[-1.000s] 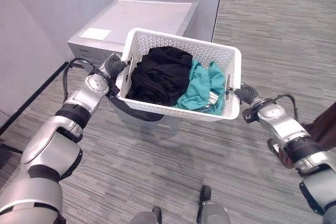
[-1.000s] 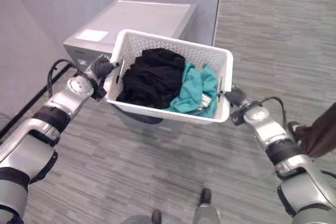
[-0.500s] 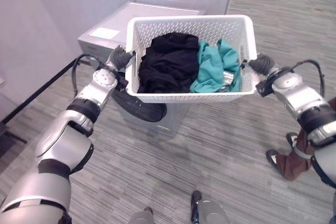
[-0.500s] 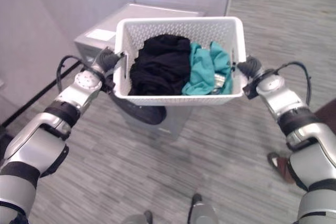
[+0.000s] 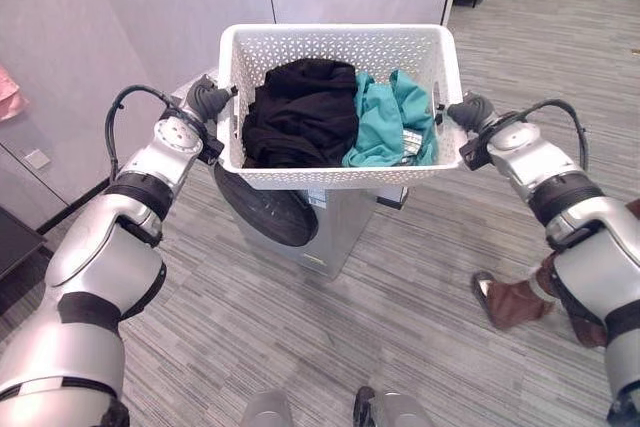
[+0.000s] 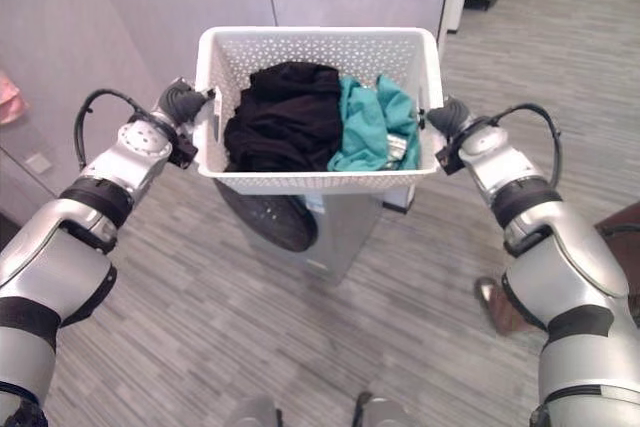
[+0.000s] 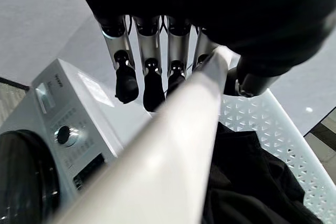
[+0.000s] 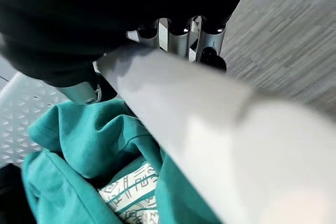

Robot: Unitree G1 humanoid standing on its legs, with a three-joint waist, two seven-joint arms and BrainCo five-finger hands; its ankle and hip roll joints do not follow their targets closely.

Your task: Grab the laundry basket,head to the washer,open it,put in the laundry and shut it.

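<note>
- Laundry basket (image 5: 335, 179), white perforated plastic, is held up in the air between both arms, above the washing machine (image 5: 330, 232).
- Left hand (image 5: 205, 102) grips the basket's left rim; in its wrist view the fingers (image 7: 149, 77) curl over the rim on the outside with the thumb inside.
- Right hand (image 5: 468, 112) holds the right rim the same way, fingers (image 8: 210, 51) wrapped round it.
- Inside lie a black garment (image 5: 300, 127) on the left and a teal garment (image 5: 385, 132) on the right, soft and loose.
- The load looks light; the basket is probably stiff but slightly flexible, best carried by both rims and kept level.
- The washer's dark round door (image 5: 265, 212) appears closed, under the basket.
- A person's shoe (image 5: 495, 299) shows at near right on the grey floor (image 5: 300, 337).
</note>
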